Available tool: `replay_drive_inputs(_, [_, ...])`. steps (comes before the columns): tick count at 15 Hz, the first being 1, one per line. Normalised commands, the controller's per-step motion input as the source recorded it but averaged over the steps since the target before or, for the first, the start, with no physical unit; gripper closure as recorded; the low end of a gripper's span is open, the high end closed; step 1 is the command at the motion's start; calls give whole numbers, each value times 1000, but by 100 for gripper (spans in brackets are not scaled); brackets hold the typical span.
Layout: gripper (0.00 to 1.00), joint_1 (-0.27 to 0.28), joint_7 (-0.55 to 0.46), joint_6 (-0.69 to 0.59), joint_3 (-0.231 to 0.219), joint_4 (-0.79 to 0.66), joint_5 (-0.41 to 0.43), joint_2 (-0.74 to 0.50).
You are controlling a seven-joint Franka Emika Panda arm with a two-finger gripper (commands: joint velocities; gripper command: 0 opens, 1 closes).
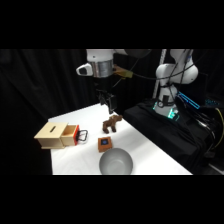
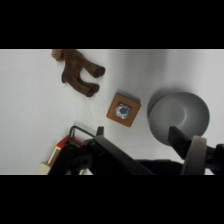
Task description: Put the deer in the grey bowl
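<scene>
The small dark brown four-legged deer figure (image 1: 113, 123) stands on the white surface (image 1: 145, 150), not yet picked up, so the reach-and-grasp step is in hand. The claw (image 1: 107, 106) hangs just above and behind the deer; whether it is open or closed cannot be told, and it appears to hold nothing. Next it likely must drop onto the deer, close, lift, and carry it to the round light grey bowl (image 1: 116, 163), which sits well apart from the deer at the surface's near edge. An orange-brown cube with a dark blue top (image 1: 104, 144) lies between deer and bowl, so the carry should clear it. A tan wooden box (image 1: 56, 135) lies to the left of the cube, out of the way.
</scene>
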Motion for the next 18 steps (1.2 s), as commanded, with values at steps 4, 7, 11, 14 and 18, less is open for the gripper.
replay_drive_inputs(4, [0, -16, -7, 21, -17, -10, -8, -6])
replay_drive_inputs(7, [0, -82, -67, 84, -74, -117, 0, -113])
replay_drive_inputs(11, [0, -140, -156, 182, -115, -287, 31, -255])
replay_drive_inputs(14, [0, -158, -218, 286, -128, -419, 45, -332])
replay_drive_inputs(18, [0, -139, -234, 365, -116, -425, 65, -297])
